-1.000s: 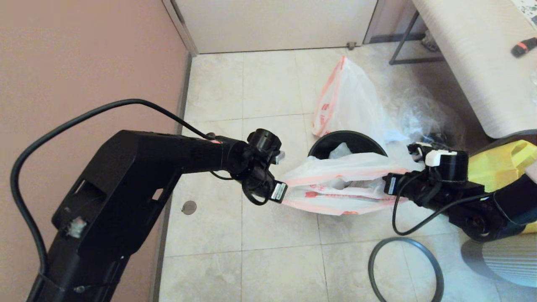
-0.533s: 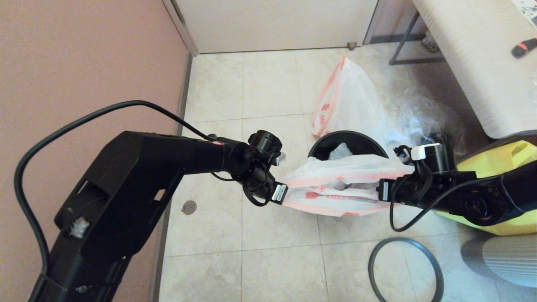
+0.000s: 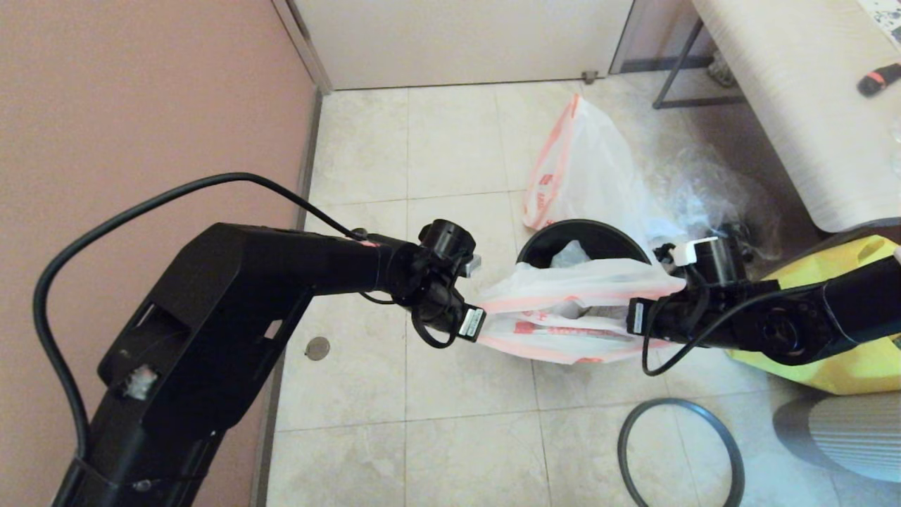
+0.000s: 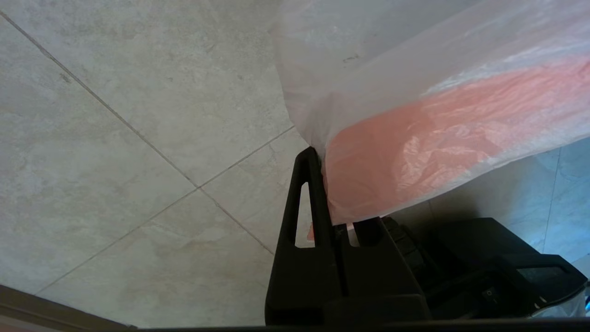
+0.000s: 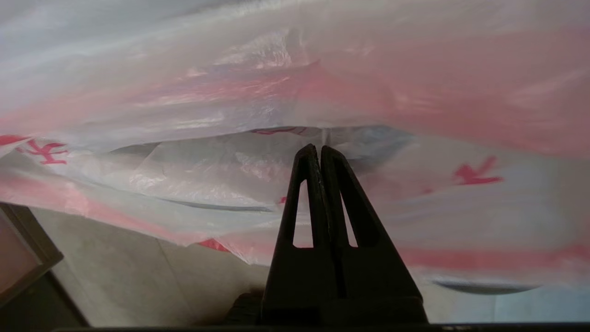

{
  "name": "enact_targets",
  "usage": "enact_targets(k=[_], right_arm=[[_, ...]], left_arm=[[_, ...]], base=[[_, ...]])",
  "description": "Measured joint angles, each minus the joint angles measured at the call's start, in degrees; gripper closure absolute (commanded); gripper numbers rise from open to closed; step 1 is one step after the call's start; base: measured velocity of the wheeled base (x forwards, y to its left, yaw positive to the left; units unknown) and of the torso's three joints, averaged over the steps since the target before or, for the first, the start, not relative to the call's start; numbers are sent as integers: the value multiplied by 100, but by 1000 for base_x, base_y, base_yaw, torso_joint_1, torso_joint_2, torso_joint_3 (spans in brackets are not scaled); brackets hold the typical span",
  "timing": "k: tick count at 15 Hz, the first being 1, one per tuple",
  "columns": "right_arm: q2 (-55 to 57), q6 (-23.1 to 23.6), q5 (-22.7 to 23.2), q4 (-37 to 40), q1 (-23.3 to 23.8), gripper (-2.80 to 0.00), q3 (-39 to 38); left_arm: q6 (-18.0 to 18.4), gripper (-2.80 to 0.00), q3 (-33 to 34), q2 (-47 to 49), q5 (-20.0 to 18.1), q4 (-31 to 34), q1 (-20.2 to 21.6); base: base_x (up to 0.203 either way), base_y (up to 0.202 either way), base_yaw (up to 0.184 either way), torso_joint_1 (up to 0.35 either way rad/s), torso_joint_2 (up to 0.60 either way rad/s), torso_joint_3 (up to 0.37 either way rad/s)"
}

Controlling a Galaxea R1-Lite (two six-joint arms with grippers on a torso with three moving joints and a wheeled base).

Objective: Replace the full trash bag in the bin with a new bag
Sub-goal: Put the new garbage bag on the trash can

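Note:
The new bag point(image 3: 563, 310), thin white plastic with pink bands and red print, hangs stretched between my two grippers, above the near rim of the black bin point(image 3: 605, 236). My left gripper point(image 3: 476, 325) is shut on the bag's left end, pinching the pink band point(image 4: 392, 157). My right gripper point(image 3: 633, 318) is shut on its right end, and in the right wrist view the film point(image 5: 184, 161) spreads wide beyond the closed fingertips point(image 5: 309, 154). The full trash bag point(image 3: 591, 169) stands on the floor behind the bin. The grey rim ring point(image 3: 676, 402) lies on the tiles in front.
A clear crumpled bag with dark items point(image 3: 711, 197) sits right of the full bag. A yellow tote point(image 3: 852, 274) is behind my right arm. The pale table point(image 3: 795, 105) fills the far right, and the pink wall point(image 3: 141, 105) runs along the left.
My right arm has swung left, bringing its gripper closer to the bin. The bag hangs slightly slacker. The left gripper has edged a little right.

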State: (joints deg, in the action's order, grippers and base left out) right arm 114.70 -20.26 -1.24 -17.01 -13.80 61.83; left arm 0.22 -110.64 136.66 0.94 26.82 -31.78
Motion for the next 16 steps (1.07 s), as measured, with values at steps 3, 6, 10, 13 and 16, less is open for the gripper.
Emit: enact_targets(k=[3, 6, 10, 13, 16], right_arm=[[41, -68, -172, -7, 2, -280, 44], [-265, -79, -224, 285, -20, -280, 61], [-180, -288, -300, 936, -44, -280, 392], [149, -590, -308, 869, -50, -280, 645], [458, -733, -320, 860, -45, -280, 876]], left_arm=[[2, 0, -2, 2, 0, -4, -5], [5, 0, -2, 15, 2, -11, -5], [4, 0, -2, 25, 2, -20, -2], [3, 0, -2, 26, 0, -33, -2], [0, 0, -2, 37, 2, -33, -2]], base=[[0, 0, 0, 0, 0, 0], [0, 0, 0, 0, 0, 0], [0, 0, 0, 0, 0, 0], [0, 0, 0, 0, 0, 0], [0, 0, 0, 0, 0, 0]])
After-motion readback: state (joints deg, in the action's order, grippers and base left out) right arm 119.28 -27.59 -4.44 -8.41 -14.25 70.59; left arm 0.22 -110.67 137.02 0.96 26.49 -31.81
